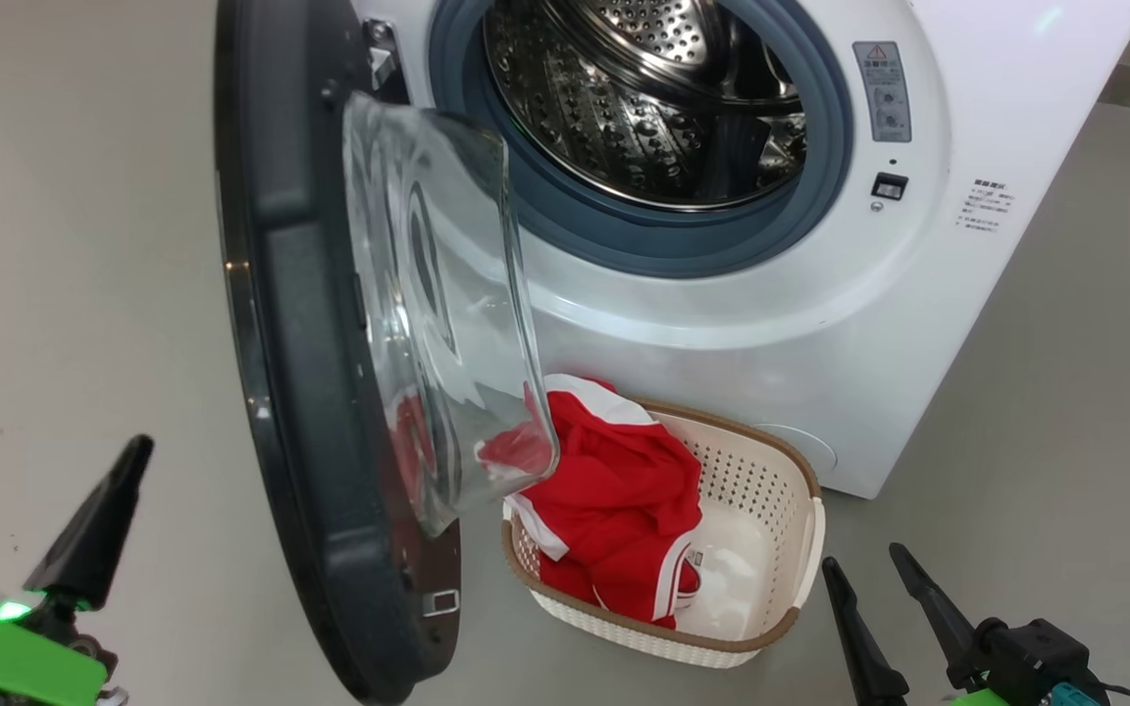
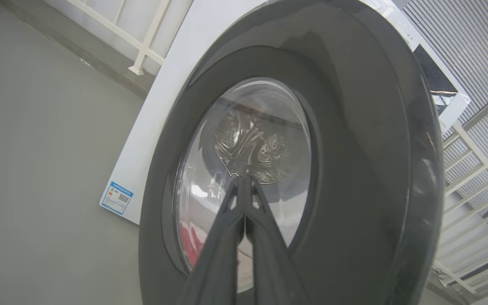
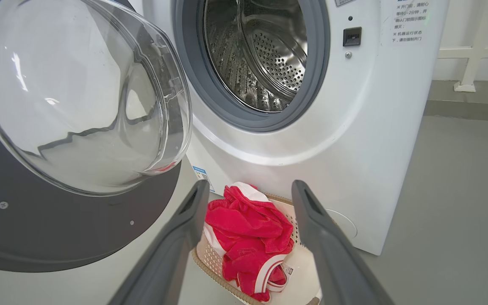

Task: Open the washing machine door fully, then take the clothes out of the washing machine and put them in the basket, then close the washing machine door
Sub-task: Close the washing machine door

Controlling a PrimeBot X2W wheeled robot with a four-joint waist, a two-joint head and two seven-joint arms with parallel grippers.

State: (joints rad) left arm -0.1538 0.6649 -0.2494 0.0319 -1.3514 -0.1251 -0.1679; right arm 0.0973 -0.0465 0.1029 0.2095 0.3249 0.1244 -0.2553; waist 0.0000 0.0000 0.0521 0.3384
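Head, door: We see the washing machine door (image 1: 300, 392) standing open on the left of the opening, with its glass bowl facing right.
Head, machine: The washing machine (image 1: 820, 324) stands on the far side, and its steel drum (image 1: 624, 98) shows through the opening.
Head, basket: The basket (image 1: 771, 490) sits on the floor (image 1: 1065, 441) just in front of the machine, beside the door's lower edge.
Head, clothes: The clothes (image 1: 624, 490), red with white trim, lie heaped in the basket's left half.
Head, pincers: The left pincer (image 1: 128, 466) is near left and the right pincer (image 1: 862, 557) near right.
Left wrist, pincer: Its fingers are pressed together on nothing and point at the door's window from outside. We cannot tell if they touch it.
Left wrist, sticker: A blue label (image 2: 117, 198) sits low on the machine's side.
Right wrist, pincer: Its fingers are spread wide with nothing held. The basket and clothes show between them, farther off.
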